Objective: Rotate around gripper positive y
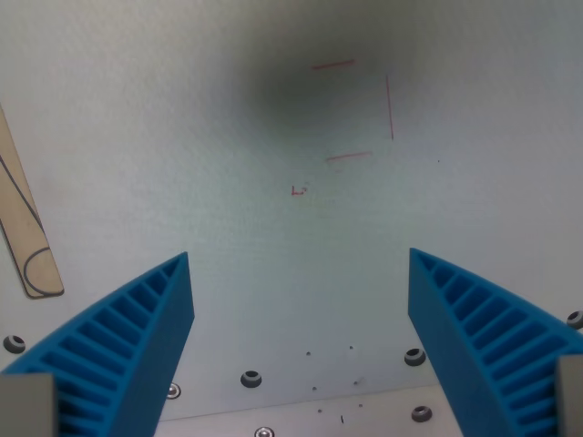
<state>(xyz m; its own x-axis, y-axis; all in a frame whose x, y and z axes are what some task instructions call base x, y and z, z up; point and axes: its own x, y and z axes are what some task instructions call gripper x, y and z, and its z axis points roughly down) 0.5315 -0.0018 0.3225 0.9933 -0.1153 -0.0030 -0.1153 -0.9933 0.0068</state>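
My gripper (301, 259) has two blue ribbed fingers (137, 337), one at the wrist view's lower left and one at its lower right. They stand wide apart with nothing between them. Below them lies a pale grey-white table surface (228, 137). Thin red marks (364, 109) forming part of a square are drawn on it ahead of the fingers, with a small red mark (298, 190) nearer. A dark soft shadow lies over the red marks.
A light wooden strip (25, 228) with a drawn black curve lies at the wrist view's left edge. Several screw heads (251, 378) sit in the surface near the bottom, along a plate edge.
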